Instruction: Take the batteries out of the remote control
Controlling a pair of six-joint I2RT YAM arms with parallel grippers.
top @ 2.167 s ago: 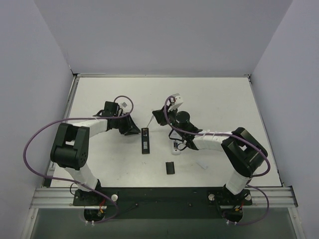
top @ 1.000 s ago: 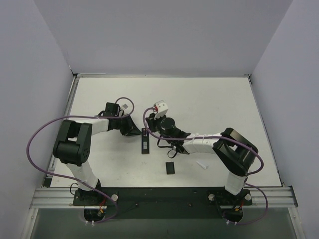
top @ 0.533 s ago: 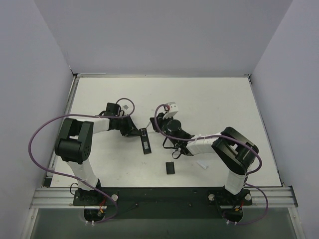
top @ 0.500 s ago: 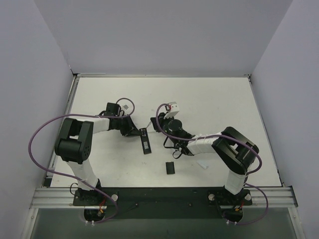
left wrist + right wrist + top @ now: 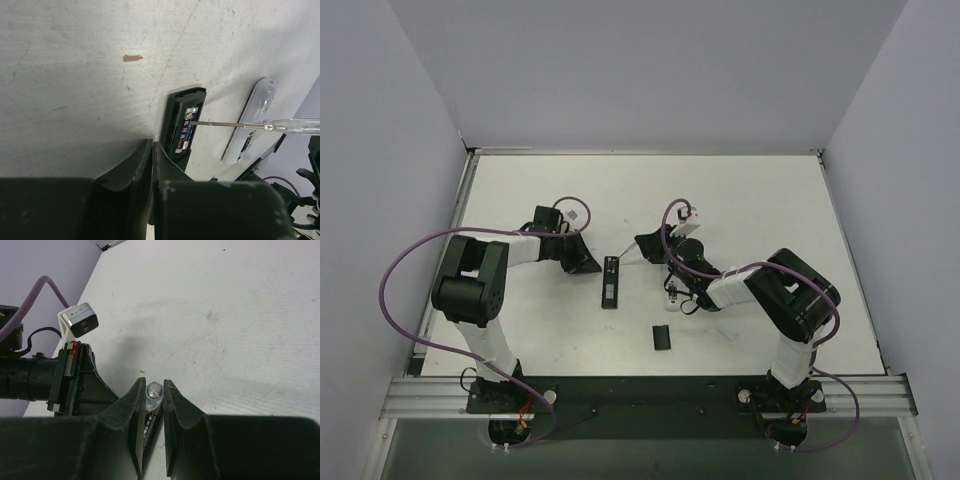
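Both arms reached low over the middle of the surface (image 5: 750,200). The left fingers (image 5: 131,170) were all but together with nothing between them, just beside the black remote (image 5: 610,282), while the right fingers (image 5: 134,412) were clamped on the pale stick (image 5: 240,123). In the last half second the right wrist had drawn back rightward. The stick's tip reached into the remote's open compartment, where the batteries (image 5: 185,132) sat, dark with printed labels.

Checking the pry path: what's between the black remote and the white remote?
Left wrist view: only the screwdriver, its thin shaft bridging the gap from the black remote open bay over the white remote; bare table beneath.
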